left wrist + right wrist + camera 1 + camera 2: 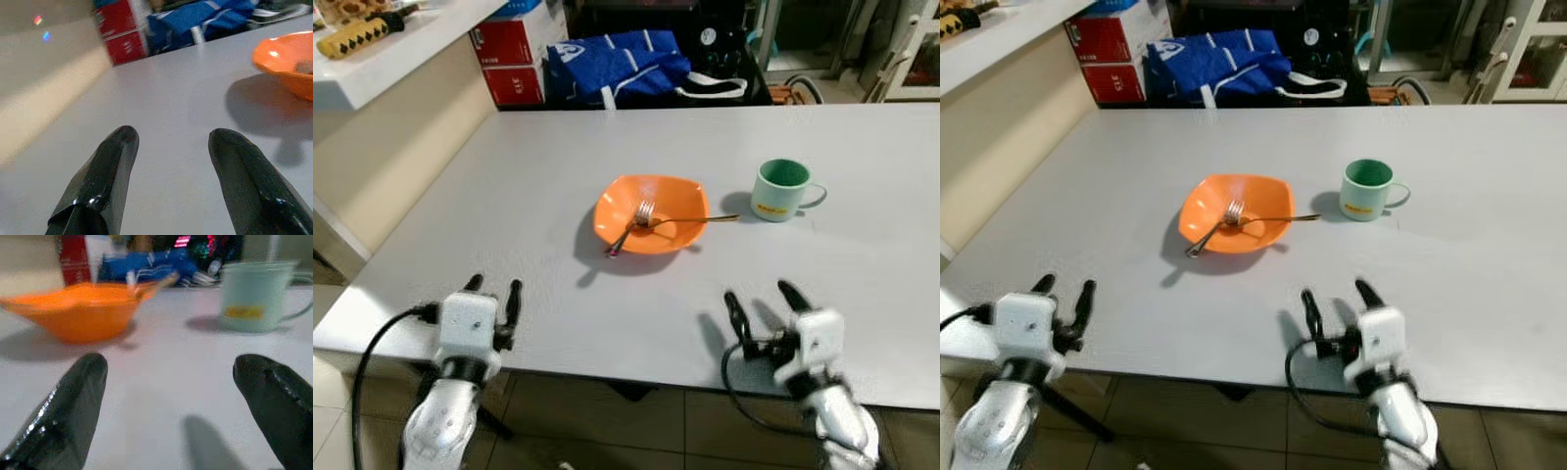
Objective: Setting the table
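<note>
An orange bowl [651, 211] sits mid-table on the white table [558, 157]. A fork [636, 221] rests in the bowl, and a long gold-handled utensil [705, 219] lies across its right rim. To its right stands a pale green mug [781, 190] with the handle pointing right. My left gripper [493, 287] hovers open over the table's near left edge, nothing between its fingers. My right gripper [762, 297] is open at the near edge, below the mug. In the wrist views the bowl [78, 316] and the mug [254, 296] lie ahead of the open fingers [73, 401].
A white counter [401, 49] runs along the left with a yellow tool [357, 34] on it. Beyond the table's far edge are red boxes [514, 59], a blue bag [617, 69] and dark clutter. Tiled floor lies under the near edge.
</note>
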Motion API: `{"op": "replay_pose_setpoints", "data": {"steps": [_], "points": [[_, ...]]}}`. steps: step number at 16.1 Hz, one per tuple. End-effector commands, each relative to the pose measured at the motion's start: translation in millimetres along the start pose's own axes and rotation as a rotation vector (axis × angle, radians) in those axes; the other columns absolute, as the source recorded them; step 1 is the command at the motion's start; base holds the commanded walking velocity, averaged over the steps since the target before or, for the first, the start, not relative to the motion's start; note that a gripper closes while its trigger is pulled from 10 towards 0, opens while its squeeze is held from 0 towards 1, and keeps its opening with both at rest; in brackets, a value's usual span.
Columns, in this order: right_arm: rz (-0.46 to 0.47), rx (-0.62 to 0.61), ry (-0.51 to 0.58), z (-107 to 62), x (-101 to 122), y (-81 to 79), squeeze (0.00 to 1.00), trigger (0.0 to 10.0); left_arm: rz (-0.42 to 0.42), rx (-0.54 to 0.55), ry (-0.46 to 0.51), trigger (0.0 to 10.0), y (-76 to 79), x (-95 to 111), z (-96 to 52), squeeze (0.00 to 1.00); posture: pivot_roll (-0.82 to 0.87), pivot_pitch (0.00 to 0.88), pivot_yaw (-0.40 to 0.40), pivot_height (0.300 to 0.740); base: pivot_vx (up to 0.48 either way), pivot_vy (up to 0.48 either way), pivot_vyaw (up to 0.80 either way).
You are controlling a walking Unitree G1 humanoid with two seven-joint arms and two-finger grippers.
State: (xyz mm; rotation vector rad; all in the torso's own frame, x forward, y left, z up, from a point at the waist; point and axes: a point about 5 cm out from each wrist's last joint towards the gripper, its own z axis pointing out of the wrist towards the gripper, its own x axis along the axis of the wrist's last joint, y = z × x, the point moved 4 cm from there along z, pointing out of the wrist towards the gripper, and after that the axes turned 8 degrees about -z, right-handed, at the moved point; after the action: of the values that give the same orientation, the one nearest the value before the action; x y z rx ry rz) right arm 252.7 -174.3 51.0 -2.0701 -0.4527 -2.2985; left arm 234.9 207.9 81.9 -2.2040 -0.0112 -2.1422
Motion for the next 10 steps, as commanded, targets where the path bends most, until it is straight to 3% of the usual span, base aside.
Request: {"op": "replay_pose_setpoints", "data": {"steps": [1,4,8,10], "points": [[0.012,-0.021,-0.082,-11.5,-22.6,0.7,0.00,10.0,-0.017,0.043,-0.025,10.0,-16.0,-10.6,-11.0,0.00,-0.22,0.000,0.148,0.740,0.000,0.000,0.00],[0.023,0.015,-0.118,-9.0,-39.4,-13.8,0.00,10.0,-0.081,0.040,-0.019,10.0,-28.7,-20.6,-16.7,0.00,-0.21,0.000,0.131,0.740,0.000,0.000,0.00],[0.022,0.048,-0.114,-7.1,-46.2,-31.5,0.00,10.0,-0.068,0.064,-0.088,10.0,-82.1,-60.7,-38.4,0.00,-0.21,0.000,0.119,0.740,0.000,0.000,0.00],[0.004,0.059,-0.103,-11.5,-48.1,-39.5,0.00,10.0,-0.086,0.062,-0.119,10.0,-93.7,-75.4,-52.7,0.00,-0.22,0.000,0.118,0.740,0.000,0.000,0.00]]}}
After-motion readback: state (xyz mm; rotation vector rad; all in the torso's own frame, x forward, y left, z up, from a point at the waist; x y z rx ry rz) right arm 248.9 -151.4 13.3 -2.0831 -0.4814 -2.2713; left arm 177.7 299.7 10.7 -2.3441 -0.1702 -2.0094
